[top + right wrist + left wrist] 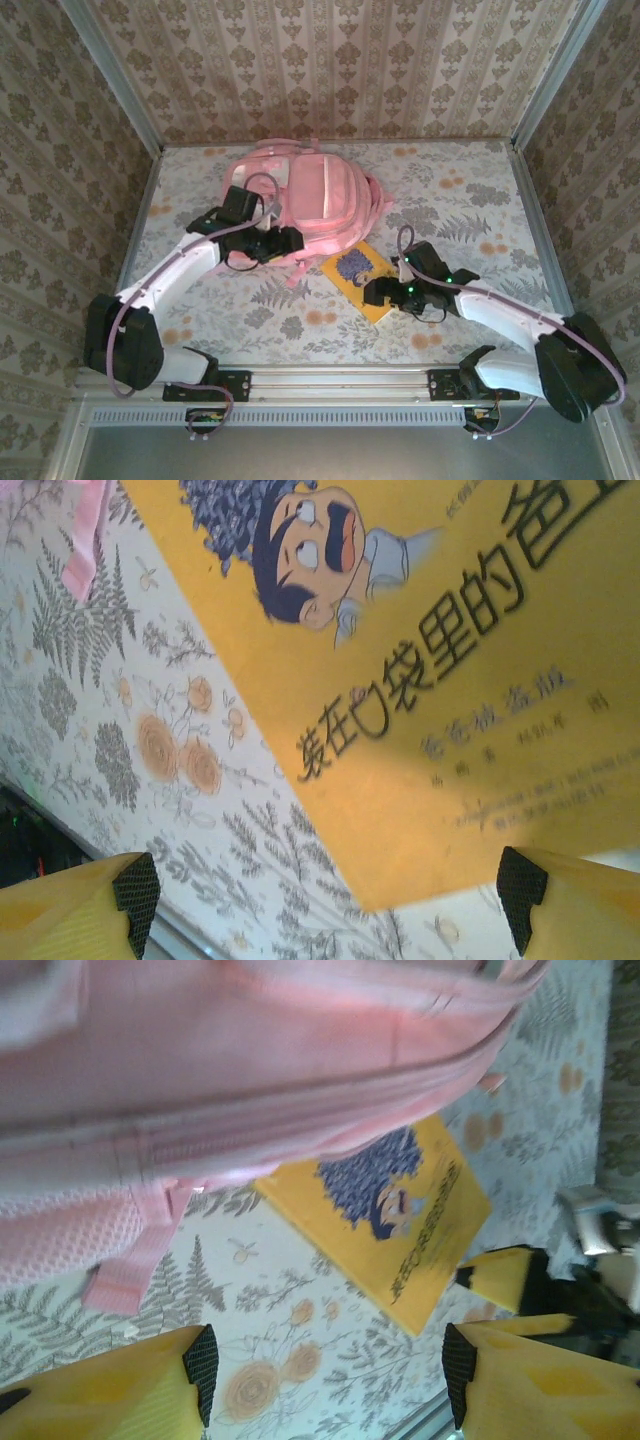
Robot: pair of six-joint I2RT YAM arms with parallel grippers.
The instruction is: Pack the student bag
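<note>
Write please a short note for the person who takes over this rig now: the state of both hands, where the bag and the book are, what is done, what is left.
Left hand: open, empty, at the near edge of the bag.
Right hand: open, empty, just over the near corner of the book.
Bag: lies flat at the far middle of the table; its zipper looks shut.
Book: yellow, flat on the table, cover up, by the bag's near right side.
Done: nothing packed that I can see.
Left: probably open the bag, put the book in, close it.
</note>
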